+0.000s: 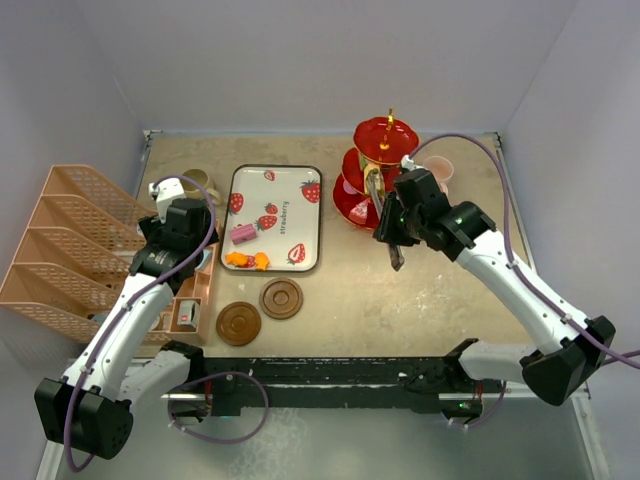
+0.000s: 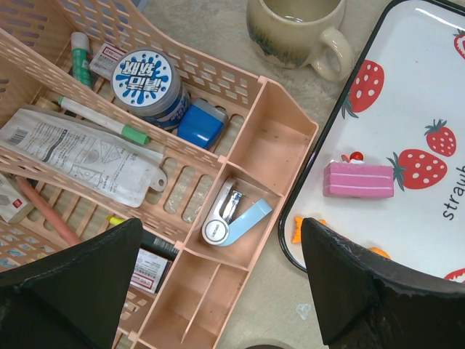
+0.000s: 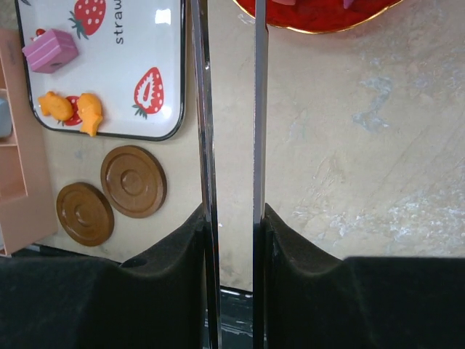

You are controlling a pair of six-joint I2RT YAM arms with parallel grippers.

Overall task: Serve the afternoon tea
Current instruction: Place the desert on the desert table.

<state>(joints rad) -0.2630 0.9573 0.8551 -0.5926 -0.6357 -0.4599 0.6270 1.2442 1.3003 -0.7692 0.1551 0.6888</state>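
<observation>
The red three-tier stand [image 1: 385, 140] stands at the back right with a pink mug [image 1: 441, 172] beside it. My right gripper [image 1: 395, 235] is shut on long metal tweezers [image 3: 203, 109], whose two arms reach to a yellow sweet at the stand's middle tier. A pink cake sweet [image 1: 243, 234] and orange sweets [image 1: 247, 260] lie on the strawberry tray [image 1: 300, 215]. Two brown coasters [image 1: 281, 298] [image 1: 238, 323] lie in front of the tray. My left gripper [image 2: 220, 225] hangs open over the organiser, empty. The olive-brown mug [image 2: 294, 33] stands behind it.
A peach desk organiser [image 2: 240, 116] at the left holds a stapler [image 2: 236, 218], pens and a tin. A slatted peach file rack [image 1: 70, 240] fills the far left. Walls close in the table on three sides.
</observation>
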